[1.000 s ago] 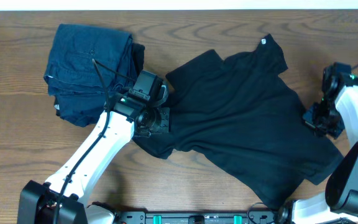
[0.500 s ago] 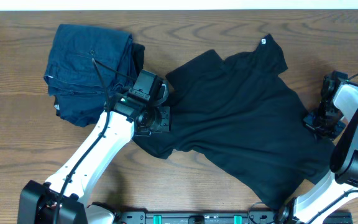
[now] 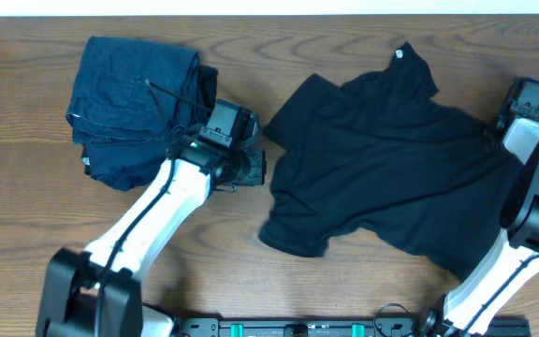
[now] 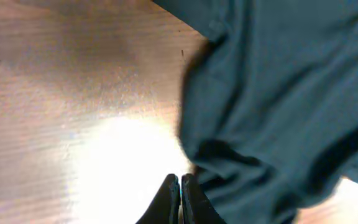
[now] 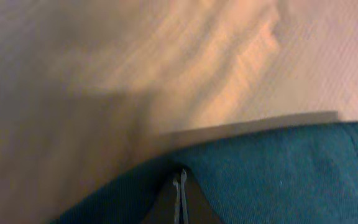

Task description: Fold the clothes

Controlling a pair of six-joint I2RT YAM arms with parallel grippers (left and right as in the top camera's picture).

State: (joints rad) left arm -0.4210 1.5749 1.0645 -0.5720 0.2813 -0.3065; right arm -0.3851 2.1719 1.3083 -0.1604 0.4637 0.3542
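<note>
The clothes (image 3: pixel 382 159) are a black T-shirt lying rumpled on the wooden table, right of centre, with a small white mark (image 3: pixel 398 53) at the tip of the back sleeve. At the shirt's right edge my right gripper (image 3: pixel 502 126) is shut on the fabric. In the right wrist view the cloth (image 5: pixel 278 168) wraps around its closed tips (image 5: pixel 180 177). My left gripper (image 3: pixel 258 167) sits by the shirt's left side, shut. In the left wrist view its tips (image 4: pixel 180 182) rest beside the shirt's edge (image 4: pixel 278 93), and no cloth shows between them.
A folded stack of dark blue denim-like garments (image 3: pixel 134 103) lies at the back left, just behind the left arm. Bare wooden table (image 3: pixel 45 215) shows at the left and along the front. The shirt's lower left hem (image 3: pixel 293 234) is bunched up.
My right gripper moved toward the back of the table, dragging the shirt up and to the right. The shirt's left sleeve slid out from under my left gripper, which shifted slightly right.
</note>
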